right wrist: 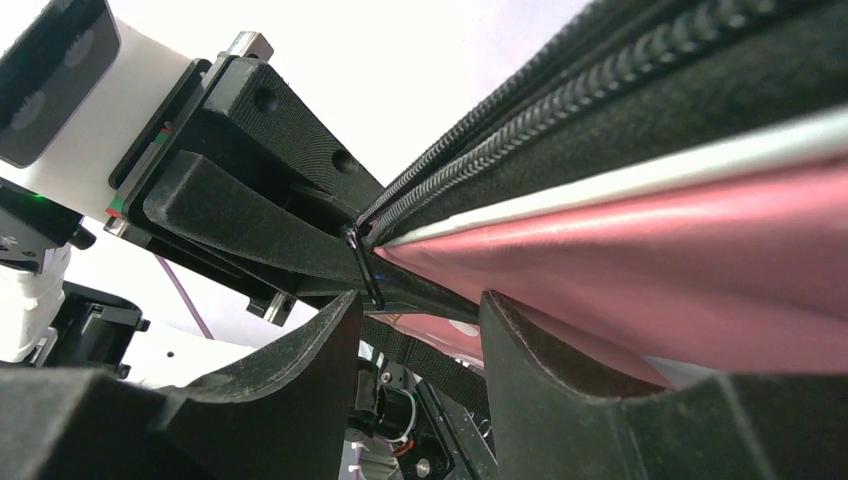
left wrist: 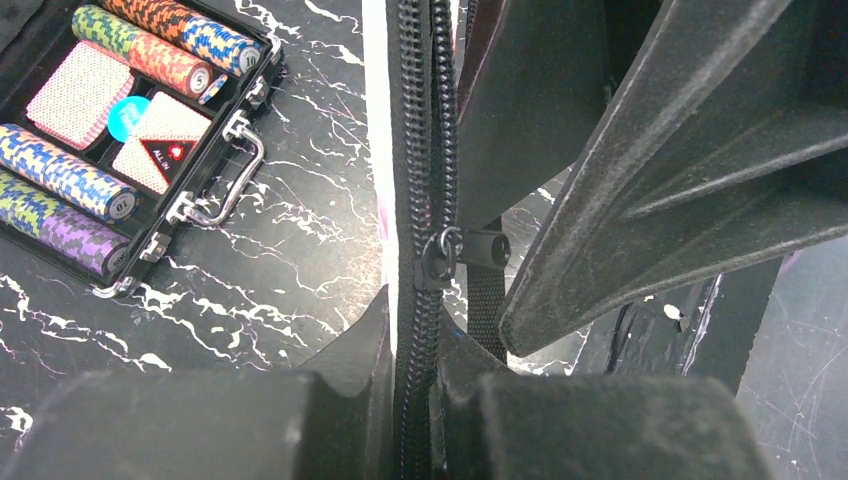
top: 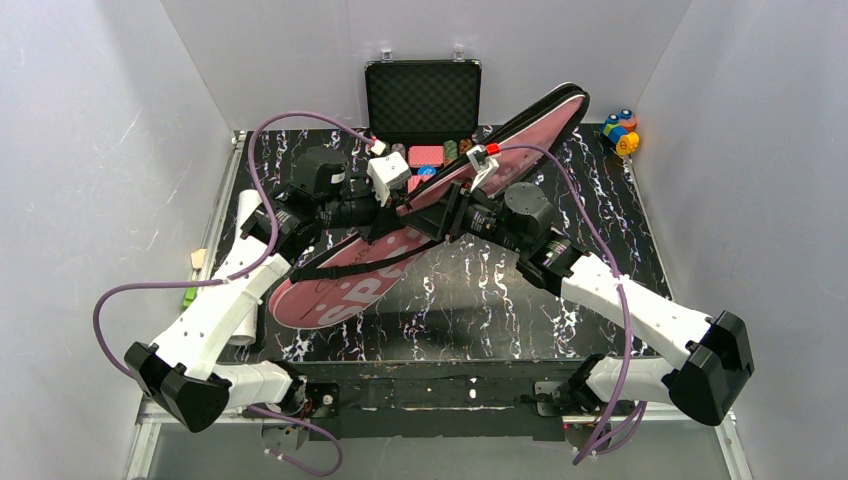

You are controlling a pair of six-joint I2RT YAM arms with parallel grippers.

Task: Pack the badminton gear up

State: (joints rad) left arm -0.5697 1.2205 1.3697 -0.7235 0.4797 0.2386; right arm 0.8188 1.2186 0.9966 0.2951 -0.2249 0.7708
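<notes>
- Zipping looks to be the step in hand: the left gripper (left wrist: pixel 415 400) is clamped tight on the zip seam of the pink racket cover (top: pixel 335 295), right beside the zip pull (left wrist: pixel 440 255)
- the right gripper (right wrist: pixel 420 340) stands partly open next to that pull with nothing in its grasp; the black strap (right wrist: pixel 425 355) shows in the gap between its fingers
- To do it well, I judge the right fingers should close on the pull tab alone, not the strap, then draw along the seam while the left grip holds the edge taut
- The cover is held up above the middle of the table (top: pixel 480 310) with its long axis diagonal: broad head end toward the near left, narrow handle end toward the far right, by the open poker chip case (top: pixel 422 100)
</notes>
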